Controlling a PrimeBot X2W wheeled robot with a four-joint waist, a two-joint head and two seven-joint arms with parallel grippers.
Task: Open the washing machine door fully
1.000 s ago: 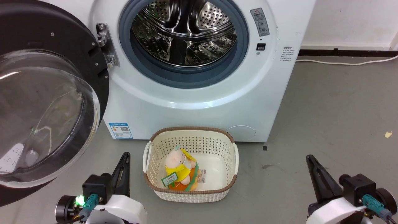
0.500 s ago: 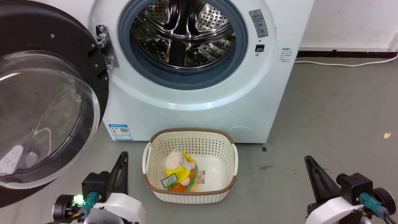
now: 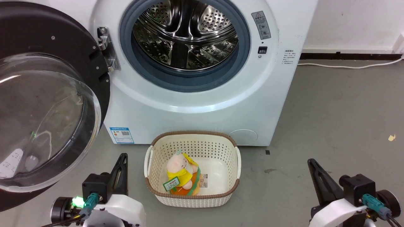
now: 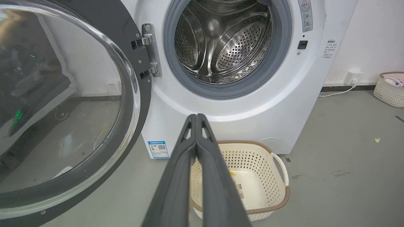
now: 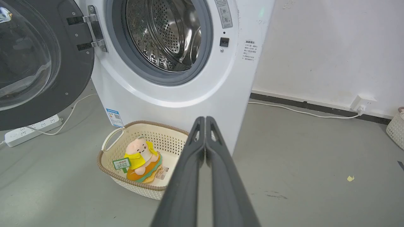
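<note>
The washing machine door [image 3: 47, 37], a black ring around a clear bulging glass bowl, stands swung wide open to the left on its metal hinge [image 3: 105, 47]. The grey-rimmed steel drum hole [image 3: 184, 37] is uncovered. My left gripper [image 3: 123, 156] is shut and holds nothing, low on the floor side, below the door's lower right edge and apart from it. My right gripper [image 3: 311, 161] is also shut and holds nothing, far right of the machine. The left wrist view has the door [image 4: 63, 104] left of the shut gripper [image 4: 196, 116]. The right wrist view has the door [image 5: 34, 63] far left of the shut gripper [image 5: 205, 119].
A cream basket [image 3: 192, 135] with a plush toy [image 3: 181, 171] sits on the floor against the machine's front, between my grippers. A power strip [image 5: 31, 129] lies under the open door. A white cable [image 3: 347, 65] runs along the wall. Another basket [image 4: 389, 90] stands far right.
The whole head picture has shifted a little, so the camera moved. Both grippers sit at about the same height in the view. The door's angle looks the same.
</note>
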